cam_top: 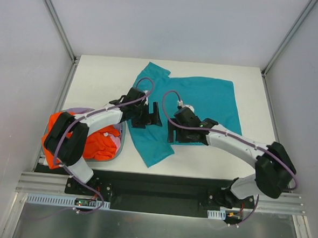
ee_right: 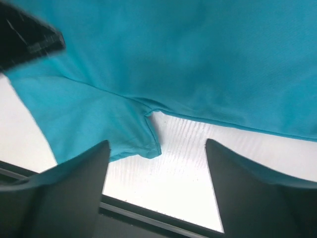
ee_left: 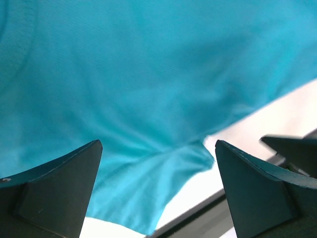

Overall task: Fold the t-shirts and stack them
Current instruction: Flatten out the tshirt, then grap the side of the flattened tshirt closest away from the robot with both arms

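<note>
The teal t-shirt (cam_top: 208,100) lies spread on the white table (cam_top: 96,77). Left gripper (ee_left: 158,145) and right gripper (ee_right: 156,143) hang over its near sleeve, jaws apart, holding nothing. The orange t-shirt (cam_top: 95,143) lies bunched at the table's left edge.

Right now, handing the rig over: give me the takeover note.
Left gripper: open, empty, above the teal t-shirt.
Right gripper: open, empty, above the same shirt's near edge.
Teal t-shirt: spread on the table, unfolded.
Orange t-shirt and lavender-pink t-shirt: bunched in the grey bin at the left.
Done: nothing folded or stacked.
Left: fold all three, then stack them.
</note>
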